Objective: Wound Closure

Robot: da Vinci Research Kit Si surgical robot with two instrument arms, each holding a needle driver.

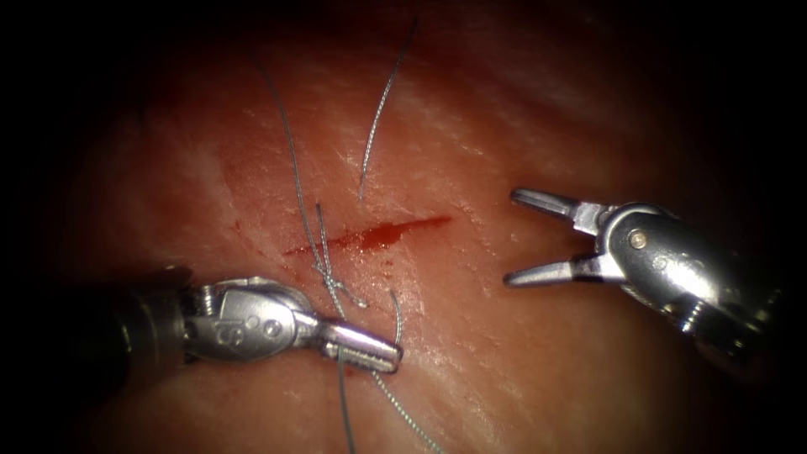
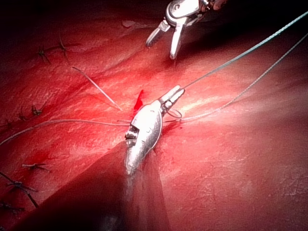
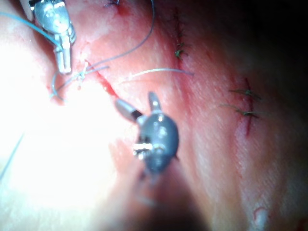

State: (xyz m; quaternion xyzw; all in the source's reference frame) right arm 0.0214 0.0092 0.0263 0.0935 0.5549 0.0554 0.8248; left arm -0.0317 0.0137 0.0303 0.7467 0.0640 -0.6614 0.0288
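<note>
Thread [image 1: 336,296] clamped in left pincer [image 1: 382,353]; right pincer [image 1: 525,237] spread, empty

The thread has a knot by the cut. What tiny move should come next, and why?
Probably bring the open right end effector over to the loose thread: it holds nothing, while the left end effector is shut on thread below the knot. The needle isn't visible.

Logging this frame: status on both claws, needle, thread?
Left claw shut on thread below the cut. Right claw open, empty, right of cut. Needle not visible.
</note>
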